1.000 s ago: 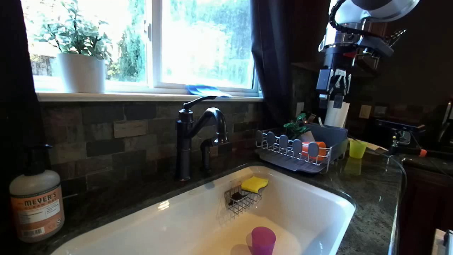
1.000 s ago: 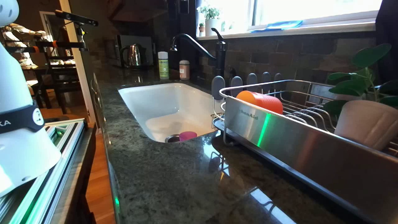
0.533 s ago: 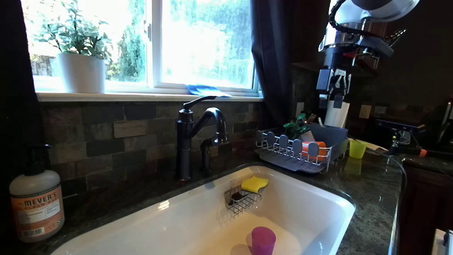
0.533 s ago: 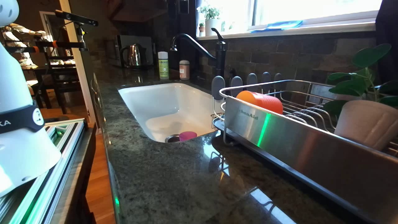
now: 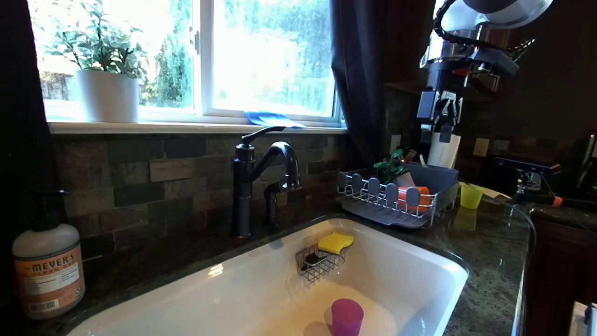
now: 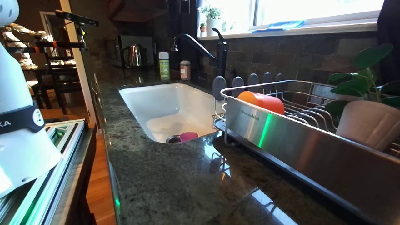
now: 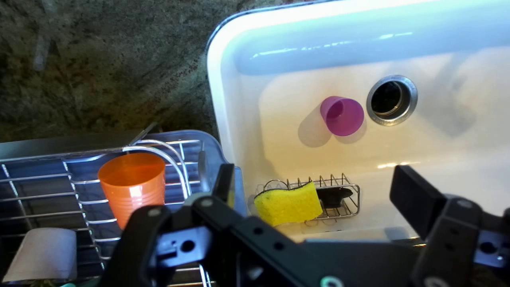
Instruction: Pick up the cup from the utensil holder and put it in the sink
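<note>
An orange cup [image 5: 419, 198] lies tilted in the wire dish rack [image 5: 445, 179], at the end near the sink; it also shows in an exterior view [image 6: 265, 102] and the wrist view [image 7: 133, 179]. The white sink [image 5: 401, 261] holds a purple cup [image 5: 347, 317], beside the drain [image 7: 392, 100] in the wrist view. My gripper [image 5: 435, 134] is open and empty, high above the rack area. In the wrist view its fingers [image 7: 318, 191] are wide apart above the sink's edge, the orange cup left of them. Only the gripper's fingertips show at the top edge of an exterior view.
A yellow sponge [image 7: 289, 203] sits in a wire caddy [image 7: 342, 203] on the sink wall. A black faucet [image 5: 242, 196] rises behind the sink. A potted plant [image 6: 368, 122] is in the rack. A yellow-green cup [image 5: 471, 196] and a soap bottle [image 5: 49, 270] stand on the counter.
</note>
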`<state>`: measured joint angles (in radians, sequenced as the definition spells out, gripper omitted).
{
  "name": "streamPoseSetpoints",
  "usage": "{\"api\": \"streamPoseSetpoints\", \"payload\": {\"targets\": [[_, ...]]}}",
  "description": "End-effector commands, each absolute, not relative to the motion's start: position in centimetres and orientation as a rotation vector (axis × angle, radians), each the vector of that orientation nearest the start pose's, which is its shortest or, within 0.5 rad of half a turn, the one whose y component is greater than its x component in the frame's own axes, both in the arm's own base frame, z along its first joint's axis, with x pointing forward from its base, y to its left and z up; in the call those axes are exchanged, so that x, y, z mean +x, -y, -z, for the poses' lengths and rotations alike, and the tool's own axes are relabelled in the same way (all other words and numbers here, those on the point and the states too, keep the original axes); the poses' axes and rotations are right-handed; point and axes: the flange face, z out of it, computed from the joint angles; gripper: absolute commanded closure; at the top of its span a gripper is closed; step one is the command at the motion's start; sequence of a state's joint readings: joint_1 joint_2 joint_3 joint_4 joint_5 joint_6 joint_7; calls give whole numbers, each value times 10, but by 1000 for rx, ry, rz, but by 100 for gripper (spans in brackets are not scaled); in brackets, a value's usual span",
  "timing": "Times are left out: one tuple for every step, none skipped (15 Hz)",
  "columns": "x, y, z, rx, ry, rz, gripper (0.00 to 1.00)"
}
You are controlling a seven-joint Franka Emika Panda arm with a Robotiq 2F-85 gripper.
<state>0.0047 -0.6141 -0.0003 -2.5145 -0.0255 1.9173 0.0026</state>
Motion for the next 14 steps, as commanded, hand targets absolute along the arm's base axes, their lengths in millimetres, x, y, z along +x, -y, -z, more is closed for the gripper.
{"api": "streamPoseSetpoints", "payload": {"targets": [[359,8,-501,-3167,198,82,0],[350,20,-508,-3160,314,89,0],[344,31,-512,-3140,399,85,0],[335,46,-516,-3120,487,80,0],[329,59,-517,-3100,571,74,0],[321,75,-521,-3080,652,62,0],[318,89,-527,-3061,735,94,0],[318,97,-535,-3073,757,170,0],[328,86,-525,-3084,653,108,0],[324,96,-530,-3076,685,138,0],[321,100,-534,-3071,702,159,0],[320,101,-537,-3070,712,170,0],[320,100,-537,-3070,719,172,0],[317,100,-535,-3093,805,180,0]]}}
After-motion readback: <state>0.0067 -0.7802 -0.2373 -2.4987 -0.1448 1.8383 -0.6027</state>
